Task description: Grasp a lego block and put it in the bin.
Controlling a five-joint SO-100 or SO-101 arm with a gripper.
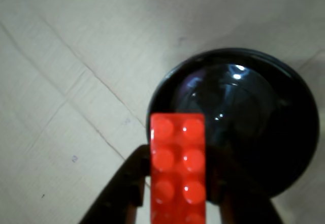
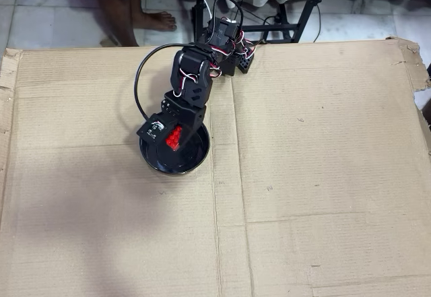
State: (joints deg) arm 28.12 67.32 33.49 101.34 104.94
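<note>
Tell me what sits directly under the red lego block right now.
The lego block is held in the claw above the bin, whose glossy black floor looks bare where visible. The claw and block hide part of it.

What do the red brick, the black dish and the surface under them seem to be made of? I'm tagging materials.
Red brick: looks like hard glossy plastic; its studs carry small highlights.
Black dish: probably plastic with a shiny finish, given the bright reflections inside.
Surface: matte tan cardboard, showing fold creases and ragged edges.
</note>
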